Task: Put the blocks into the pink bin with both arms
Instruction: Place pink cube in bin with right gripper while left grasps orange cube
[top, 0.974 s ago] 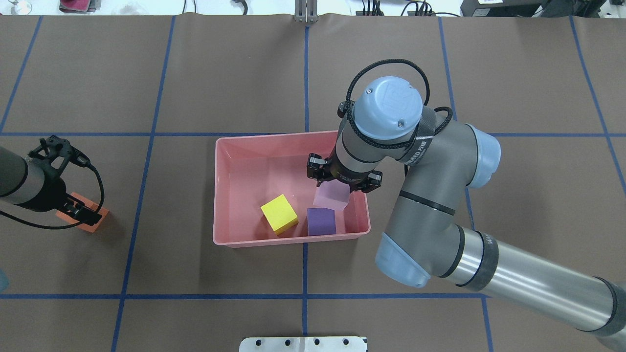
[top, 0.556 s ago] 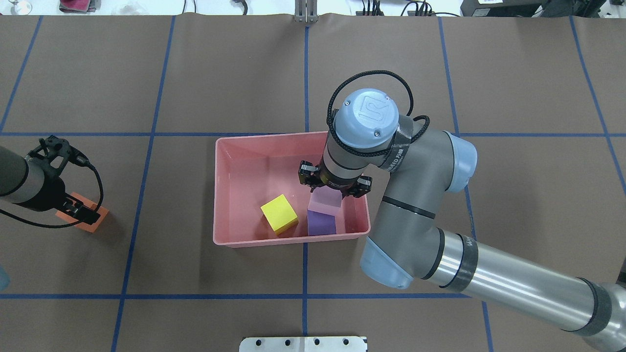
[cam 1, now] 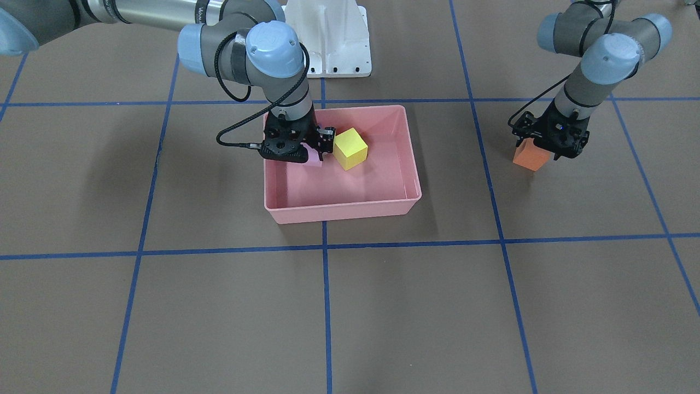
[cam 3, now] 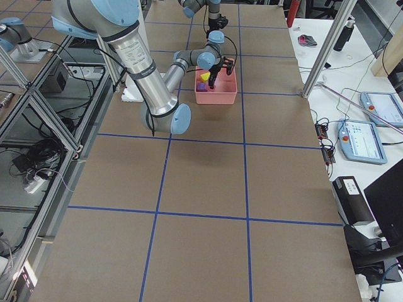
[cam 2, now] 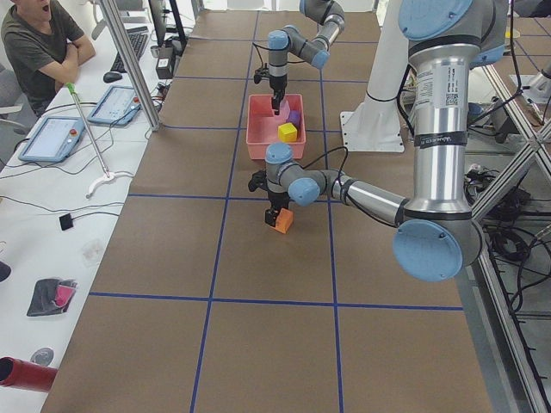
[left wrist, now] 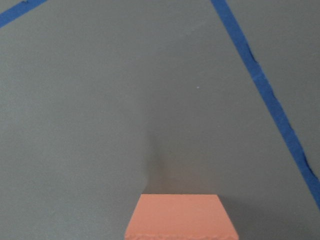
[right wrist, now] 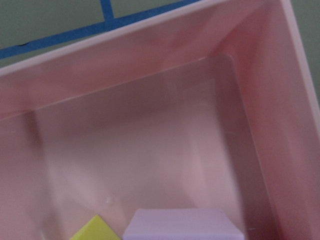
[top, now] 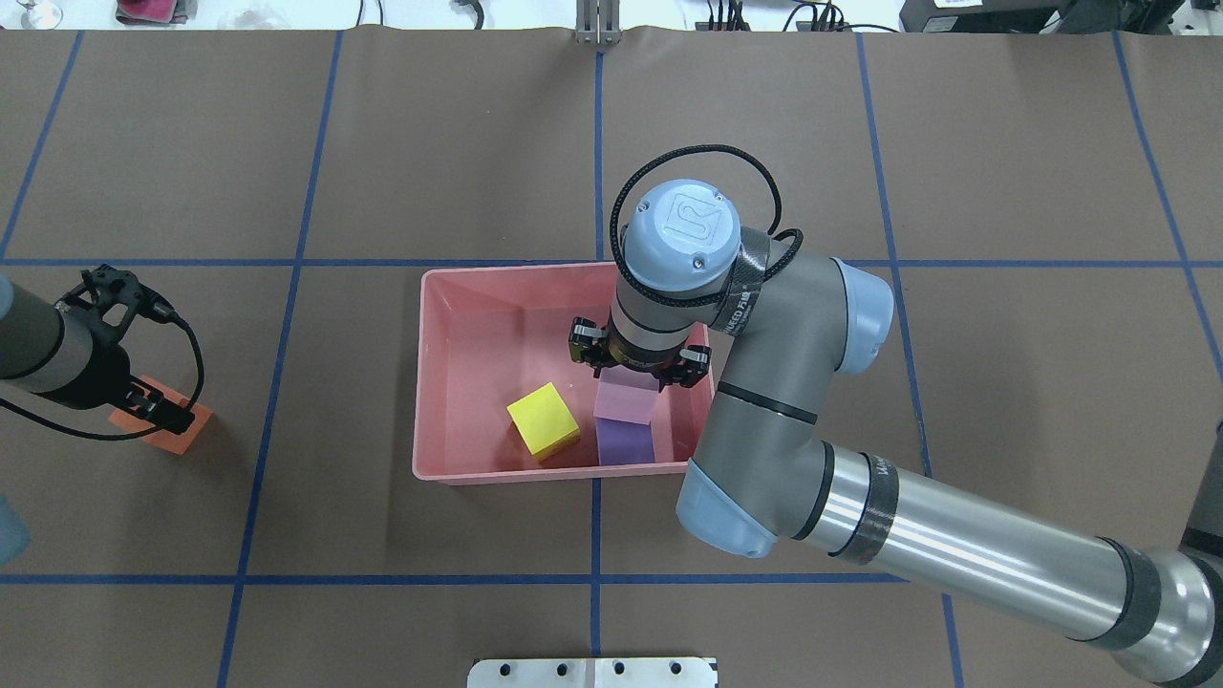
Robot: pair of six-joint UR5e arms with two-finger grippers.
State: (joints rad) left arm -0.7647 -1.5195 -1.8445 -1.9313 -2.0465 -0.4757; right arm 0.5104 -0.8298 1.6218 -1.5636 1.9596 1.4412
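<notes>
Brown paper crossed by blue tape covers the bench [top: 382, 143]. At its left edge in the overhead view, the left end effector [top: 153, 411] has hardly stirred in the last second. Its fingers straddle the orange block [top: 183, 438] but are wide open, not yet clamped on it. It sits well apart from the pink bin [top: 478, 277], so its trip has yet to start.

Inside the bin, the yellow block [top: 543, 420] lies where it lay, near the robot-side wall, with the purple block [top: 624, 441] just beside it.

The real change is on the right. The right end effector [top: 638, 368], now opening around the light pink block [top: 626, 399], has carried it leftward from near the bin's right wall. Seen from overhead, it now overlaps the purple block's far side. Released here, it would probably land on or against the purple one, but inside the bin, leaving only the orange.

The overhead view shows pink and purple together. The front-facing camera hides the purple block behind the end effector and gives only a sliver of pink. The right wrist camera adds the bare bin floor ahead of the pink block.
</notes>
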